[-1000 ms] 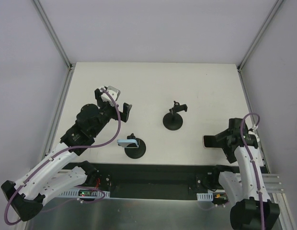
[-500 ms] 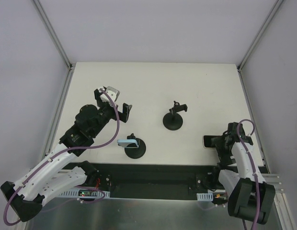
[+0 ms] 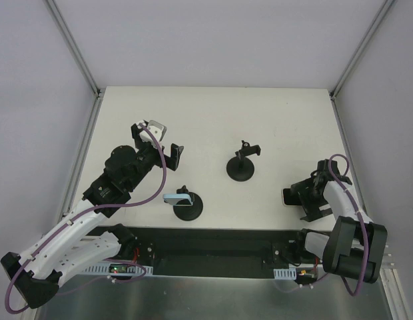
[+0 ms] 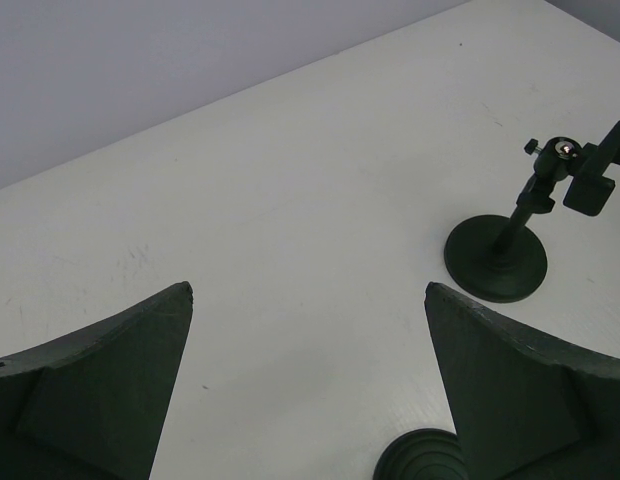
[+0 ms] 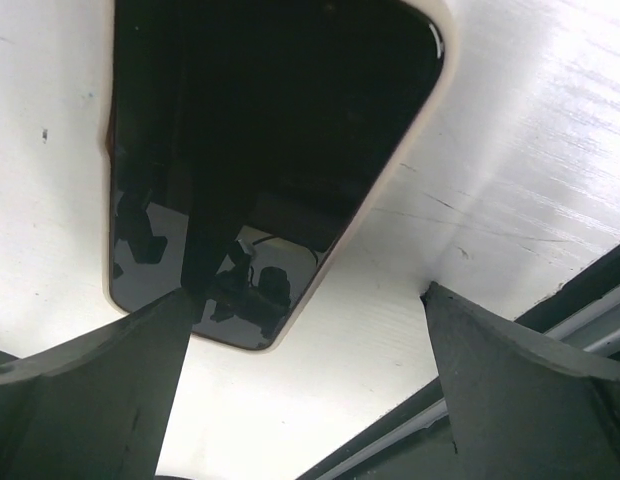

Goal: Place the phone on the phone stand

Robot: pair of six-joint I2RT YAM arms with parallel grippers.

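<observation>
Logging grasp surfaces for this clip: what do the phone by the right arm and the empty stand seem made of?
The phone: glossy black glass-like face, showing reflections, with a pale rim, probably plastic. The empty stand: matte black, plastic or painted metal cannot be told; the small shiny screw at its joint looks metal.

Three views: one overhead, one on each wrist.
The top camera looks steeply down from above and behind the arm bases over the whole table (image 3: 293,120). The left wrist camera sits behind the left gripper (image 4: 308,300), raised, facing forward and down; the black stand (image 4: 496,262) ahead to its right also shows overhead. The right wrist camera looks from very close onto the phone (image 5: 260,150) just ahead of the right gripper (image 5: 308,295); the overhead view shares that phone.
</observation>
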